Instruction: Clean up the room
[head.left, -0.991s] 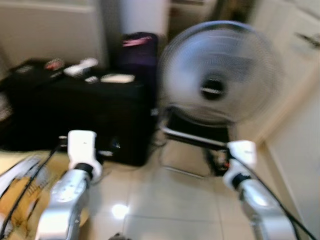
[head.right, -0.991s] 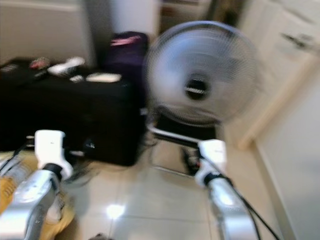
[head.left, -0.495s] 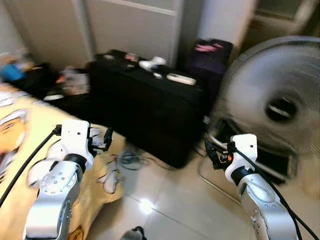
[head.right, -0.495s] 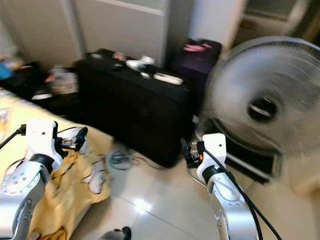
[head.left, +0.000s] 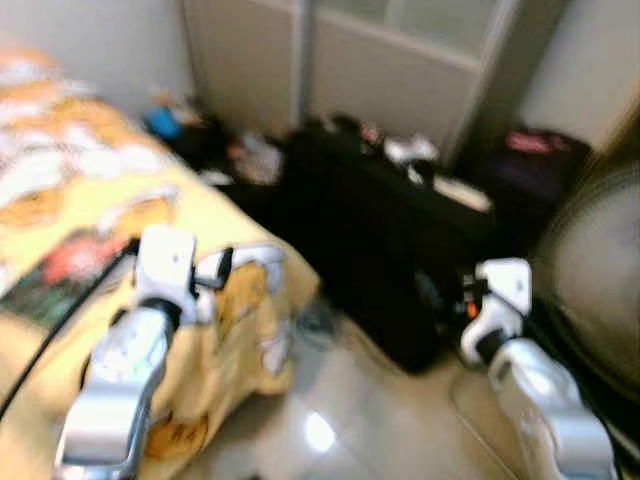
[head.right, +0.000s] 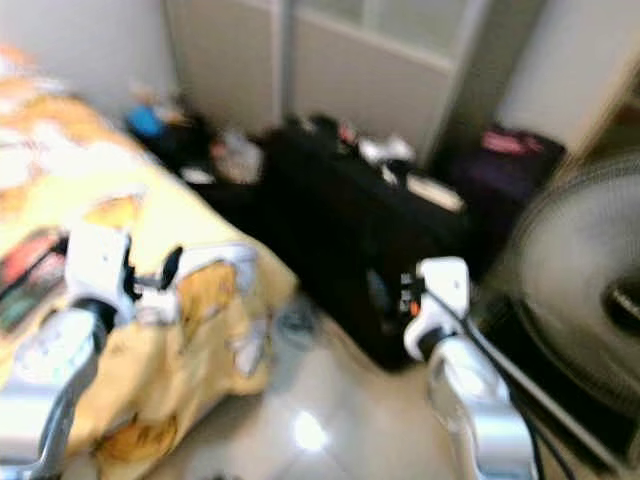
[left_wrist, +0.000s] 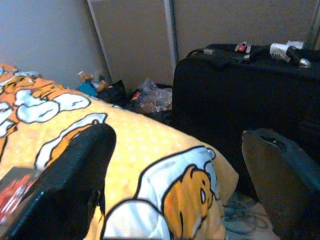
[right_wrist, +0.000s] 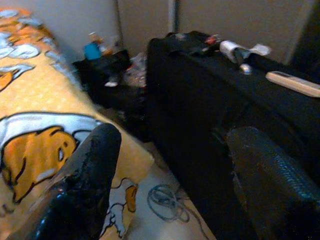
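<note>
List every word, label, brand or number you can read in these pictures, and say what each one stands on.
None can be read.
Red-and-black item on the yellow bedspread: print too blurred.
Small things atop the black suitcase: any markings too small.

A yellow cartoon-print blanket (left_wrist: 150, 165) is spread over the bed beneath the left pincer (left_wrist: 175, 180). A large black suitcase (right_wrist: 235, 100) is stood ahead of both pincers, with a white remote (right_wrist: 292, 82) laid on top. A coiled cable (right_wrist: 165, 202) is seen on the floor below. A fan (head.right: 590, 290) is placed beyond the right pincer (right_wrist: 170, 165).
</note>
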